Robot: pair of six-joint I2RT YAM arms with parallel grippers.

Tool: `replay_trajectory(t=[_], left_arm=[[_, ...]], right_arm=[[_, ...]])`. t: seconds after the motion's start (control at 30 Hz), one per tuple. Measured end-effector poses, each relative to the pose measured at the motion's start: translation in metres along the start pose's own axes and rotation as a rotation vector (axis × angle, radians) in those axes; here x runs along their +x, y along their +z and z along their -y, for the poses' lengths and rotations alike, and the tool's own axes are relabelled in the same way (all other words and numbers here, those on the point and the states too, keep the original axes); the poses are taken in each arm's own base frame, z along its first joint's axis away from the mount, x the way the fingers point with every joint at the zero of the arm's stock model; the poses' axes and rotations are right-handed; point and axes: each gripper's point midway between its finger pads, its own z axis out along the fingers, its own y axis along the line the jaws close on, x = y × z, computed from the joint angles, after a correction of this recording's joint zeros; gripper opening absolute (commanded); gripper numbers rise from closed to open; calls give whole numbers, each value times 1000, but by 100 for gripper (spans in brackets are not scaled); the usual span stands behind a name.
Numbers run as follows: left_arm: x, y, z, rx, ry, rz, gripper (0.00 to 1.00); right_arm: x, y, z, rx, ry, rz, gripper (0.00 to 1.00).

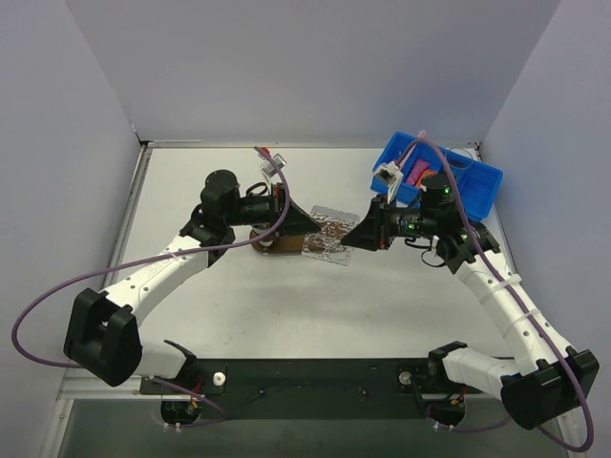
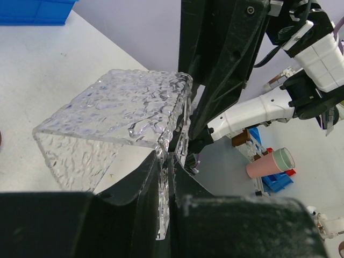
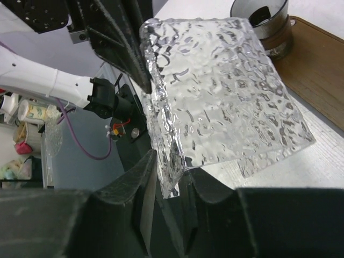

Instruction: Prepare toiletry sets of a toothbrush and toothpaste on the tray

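1. Both arms reached inward and met near the middle of the table.
2. The left gripper was pinched on one wall of a clear box with a rippled surface. In the left wrist view, its fingers were pressed against both faces of that wall, with the left gripper at the near edge of the clear box.
3. The right gripper was opening around the opposite wall. In the right wrist view, the right gripper had the edge of the clear box loose between its fingers.
4. The box was held between the two grippers, above the right end of the tray. The box did not touch the table.
5. The tray was partly hidden under the left arm. In the right wrist view, a metal cup stood upright on the tray.
6. A magenta tube of toothpaste lay inside the blue bin at the far right, well apart from the tray.
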Motion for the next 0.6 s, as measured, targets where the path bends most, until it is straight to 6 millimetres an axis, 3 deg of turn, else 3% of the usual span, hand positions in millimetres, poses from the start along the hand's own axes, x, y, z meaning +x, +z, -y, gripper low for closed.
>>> replay_trajectory(t=[0.03,0.17,0.33,0.6], left_arm=[[0,0,1,2,-7,1,0],[0,1,2,10,-12,7,0],[9,0,-12,-31,-45,18,0],[12,-2,-31,-117,-69,68,0]], right_arm=[[-1,0,2,13,1,5,32],[-6,1,11,61,6,39,44],[-2,-4,25,183,25,122,47],[-5,-7,19,367,-23,237,45]])
